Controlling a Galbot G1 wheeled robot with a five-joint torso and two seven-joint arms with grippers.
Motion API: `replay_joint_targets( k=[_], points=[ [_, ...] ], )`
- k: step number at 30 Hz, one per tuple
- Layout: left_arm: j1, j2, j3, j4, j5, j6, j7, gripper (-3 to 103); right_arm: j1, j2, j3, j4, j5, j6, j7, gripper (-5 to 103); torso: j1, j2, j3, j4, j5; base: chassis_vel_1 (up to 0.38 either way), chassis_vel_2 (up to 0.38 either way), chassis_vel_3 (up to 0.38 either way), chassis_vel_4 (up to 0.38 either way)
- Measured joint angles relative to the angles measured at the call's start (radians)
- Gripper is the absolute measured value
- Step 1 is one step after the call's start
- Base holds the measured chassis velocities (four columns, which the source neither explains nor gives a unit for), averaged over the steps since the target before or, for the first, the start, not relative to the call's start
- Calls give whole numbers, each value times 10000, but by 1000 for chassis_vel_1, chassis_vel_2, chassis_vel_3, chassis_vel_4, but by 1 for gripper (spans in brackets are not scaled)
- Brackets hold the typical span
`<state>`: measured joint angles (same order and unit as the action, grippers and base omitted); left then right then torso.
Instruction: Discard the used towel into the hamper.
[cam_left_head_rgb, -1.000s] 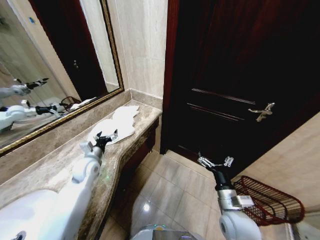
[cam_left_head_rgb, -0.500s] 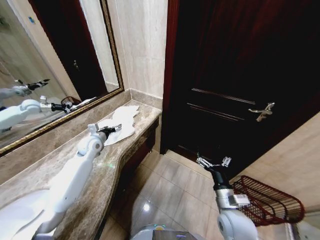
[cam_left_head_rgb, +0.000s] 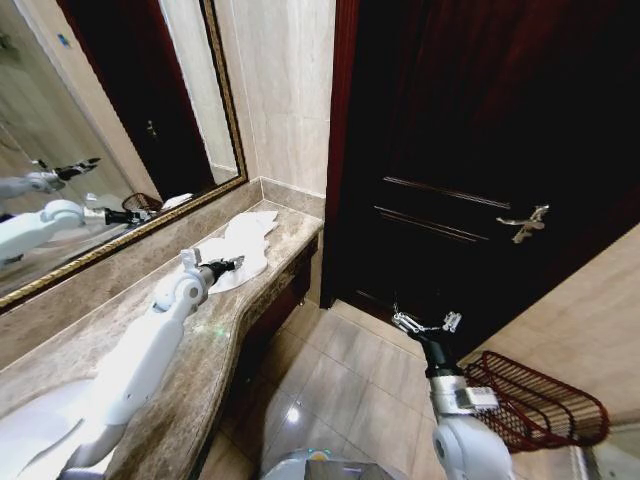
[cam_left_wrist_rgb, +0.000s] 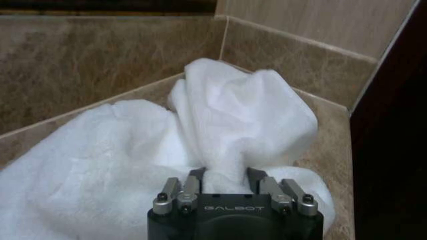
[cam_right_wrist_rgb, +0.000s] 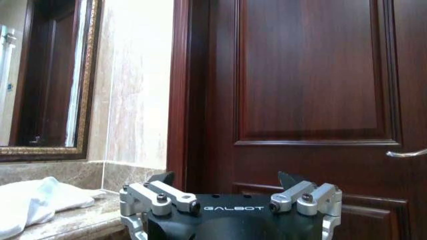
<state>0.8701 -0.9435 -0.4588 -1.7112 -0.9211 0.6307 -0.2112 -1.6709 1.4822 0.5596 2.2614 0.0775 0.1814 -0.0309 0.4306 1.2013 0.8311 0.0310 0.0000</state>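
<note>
The white towel (cam_left_head_rgb: 250, 240) lies crumpled at the far end of the marble counter (cam_left_head_rgb: 110, 335), in the corner by the wall. My left gripper (cam_left_head_rgb: 228, 265) reaches along the counter and presses into the towel's near edge. In the left wrist view its fingers (cam_left_wrist_rgb: 197, 174) are about half open, closing on a raised fold of the towel (cam_left_wrist_rgb: 247, 115). The hamper (cam_left_head_rgb: 540, 400), a dark red-brown wire basket, stands on the floor at the lower right. My right gripper (cam_left_head_rgb: 425, 322) hangs open above the floor tiles, left of the hamper and facing the door; it (cam_right_wrist_rgb: 227, 177) holds nothing.
A dark wooden door (cam_left_head_rgb: 470, 150) with a metal lever handle (cam_left_head_rgb: 525, 222) closes off the space ahead. A framed mirror (cam_left_head_rgb: 90, 130) runs along the wall over the counter. Tiled floor (cam_left_head_rgb: 350, 380) lies between the counter and the hamper.
My left arm stretched forward along the counter until the gripper reached the towel, and its fingers began to draw together on a fold. The right gripper stayed almost still.
</note>
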Motion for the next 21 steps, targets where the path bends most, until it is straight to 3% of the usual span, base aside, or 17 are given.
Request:
replay_joint_targets(
  k=[4, 7, 9, 10, 17, 21],
  points=[
    [180, 0, -121, -105, -5, -284, -13, 32, -30, 25, -25, 14, -6, 17, -21, 100, 0, 0, 0, 0, 0, 0, 0, 0, 0],
    [288, 39, -235, -235, -1, -597, 54, 16, -82, 66, -43, 74, -27, 38, -45, 100, 0, 0, 0, 0, 0, 0, 0, 0, 0],
    [301, 40, -246, -254, 2, -638, 57, 16, -87, 73, -44, 87, -28, 38, -48, 100, 0, 0, 0, 0, 0, 0, 0, 0, 0],
    [363, 40, -312, -346, 22, -755, 67, 7, -98, 97, -46, 132, -39, 46, -52, 100, 0, 0, 0, 0, 0, 0, 0, 0, 0],
    [961, 23, -770, -1131, 265, -1263, 281, 4, -205, 115, -28, 280, -35, 68, -50, 100, 0, 0, 0, 0, 0, 0, 0, 0, 0],
    [1493, -48, -1137, -1924, 200, -1278, 276, 4, -245, 171, -46, 338, -28, 70, -62, 100, 0, 0, 0, 0, 3, 0, 0, 0, 0]
  ],
)
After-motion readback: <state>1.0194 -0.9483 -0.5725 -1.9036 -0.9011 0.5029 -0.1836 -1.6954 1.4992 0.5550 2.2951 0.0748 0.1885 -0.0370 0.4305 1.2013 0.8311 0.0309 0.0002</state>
